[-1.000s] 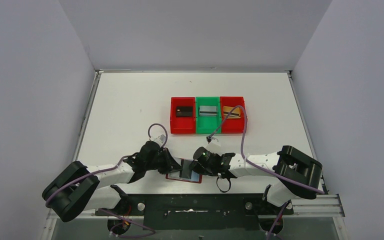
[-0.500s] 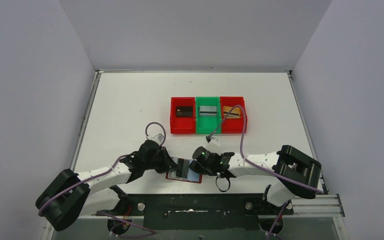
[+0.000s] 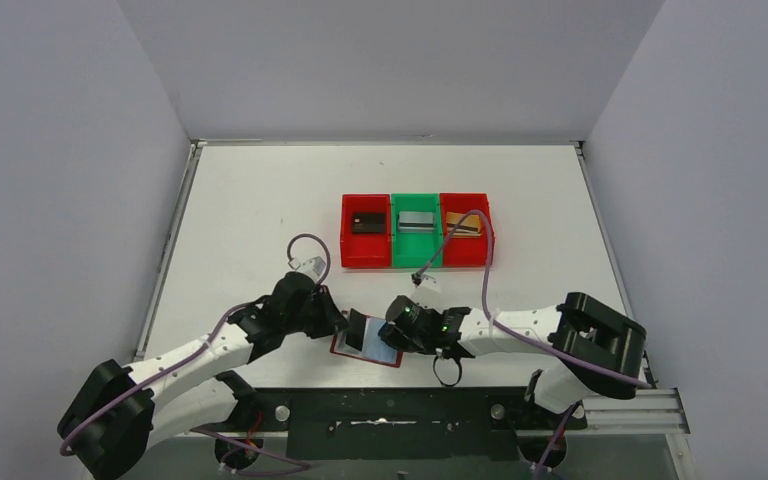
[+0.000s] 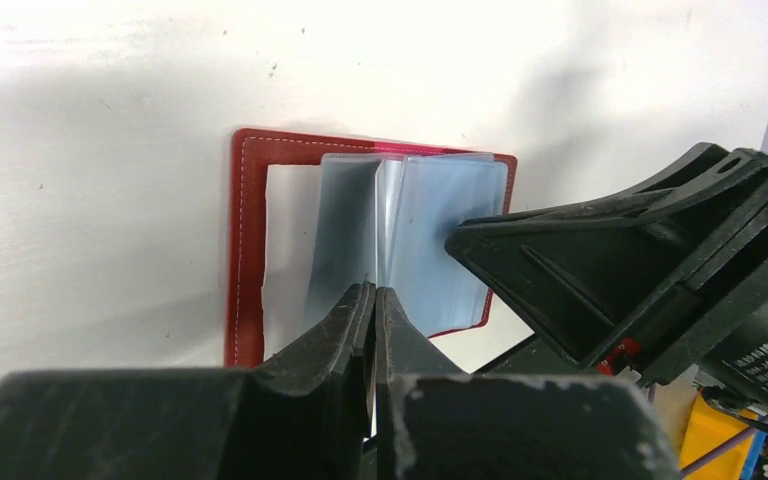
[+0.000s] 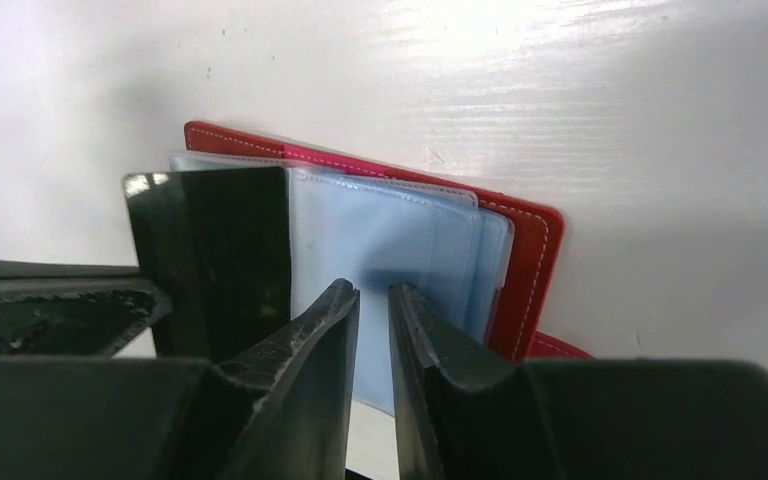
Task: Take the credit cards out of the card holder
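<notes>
Card holder [image 4: 245,250] lay open, cover down, at the near edge of the table [image 3: 260,200], between both arms. Left gripper [image 4: 372,292] was pinched fully shut on one black card [image 4: 380,215] standing upright. Right gripper [image 5: 373,290] had its jaws a sliver apart, tips over the right-hand sleeves, nothing visibly caught between them. Cards [image 3: 417,221] sat in the bins [image 3: 365,252] farther back, one in each.

The dark red card holder [image 4: 244,250] lies open on the white table [image 4: 110,120], its bluish clear sleeves [image 4: 430,215] fanned upward. The left gripper [image 4: 372,296] is pinched on the near edge of an upright black card. The right gripper [image 4: 460,240] touches the right-hand sleeve.
</notes>
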`<state>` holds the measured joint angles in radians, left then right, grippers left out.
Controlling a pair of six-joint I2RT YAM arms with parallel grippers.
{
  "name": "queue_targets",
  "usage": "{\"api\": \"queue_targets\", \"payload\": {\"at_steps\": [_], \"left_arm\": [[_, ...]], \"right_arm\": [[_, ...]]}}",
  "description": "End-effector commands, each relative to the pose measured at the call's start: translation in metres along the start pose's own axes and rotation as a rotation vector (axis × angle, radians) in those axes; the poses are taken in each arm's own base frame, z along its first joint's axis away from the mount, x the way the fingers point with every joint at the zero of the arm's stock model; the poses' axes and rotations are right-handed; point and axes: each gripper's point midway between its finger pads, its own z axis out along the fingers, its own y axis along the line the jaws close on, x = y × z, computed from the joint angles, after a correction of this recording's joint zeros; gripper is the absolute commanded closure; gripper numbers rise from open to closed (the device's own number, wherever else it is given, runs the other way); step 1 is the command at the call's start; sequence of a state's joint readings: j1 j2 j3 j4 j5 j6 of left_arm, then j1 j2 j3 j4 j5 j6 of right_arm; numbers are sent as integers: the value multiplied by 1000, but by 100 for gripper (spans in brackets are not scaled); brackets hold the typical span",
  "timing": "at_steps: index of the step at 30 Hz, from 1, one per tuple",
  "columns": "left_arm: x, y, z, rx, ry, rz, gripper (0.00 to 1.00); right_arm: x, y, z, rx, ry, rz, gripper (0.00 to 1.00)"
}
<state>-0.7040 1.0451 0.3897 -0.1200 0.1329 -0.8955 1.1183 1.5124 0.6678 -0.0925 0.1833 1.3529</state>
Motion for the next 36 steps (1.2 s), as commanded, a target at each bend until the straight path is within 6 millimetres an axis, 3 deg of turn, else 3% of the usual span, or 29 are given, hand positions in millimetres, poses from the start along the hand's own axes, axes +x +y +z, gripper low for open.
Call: {"api": "queue_targets", "payload": {"at_steps": [1, 4, 7, 11, 16, 21, 30, 36], "left_arm": [[-19, -19, -12, 61, -64, 44, 100], [-21, -23, -18, 72, -75, 37, 100], [-27, -33, -26, 110, -99, 34, 100], [-36, -48, -37, 167, -135, 31, 100], [-36, -60, -45, 251, -155, -3, 100], [-35, -65, -51, 327, -180, -89, 100], [-31, -82, -66, 544, -201, -242, 100], [-31, -91, -73, 601, -207, -229, 100]], "right_arm": [[-9, -16, -11, 2, -69, -49, 77], [-20, -9, -24, -54, -124, -57, 77], [-32, 14, -45, -190, -184, -65, 74], [-42, 30, -65, -322, -230, -60, 57], [-43, 33, -77, -409, -239, -23, 40], [-38, 37, -79, -475, -218, 8, 33], [-37, 76, -103, -723, -194, 4, 40], [-41, 81, -102, -780, -166, 50, 48]]}}
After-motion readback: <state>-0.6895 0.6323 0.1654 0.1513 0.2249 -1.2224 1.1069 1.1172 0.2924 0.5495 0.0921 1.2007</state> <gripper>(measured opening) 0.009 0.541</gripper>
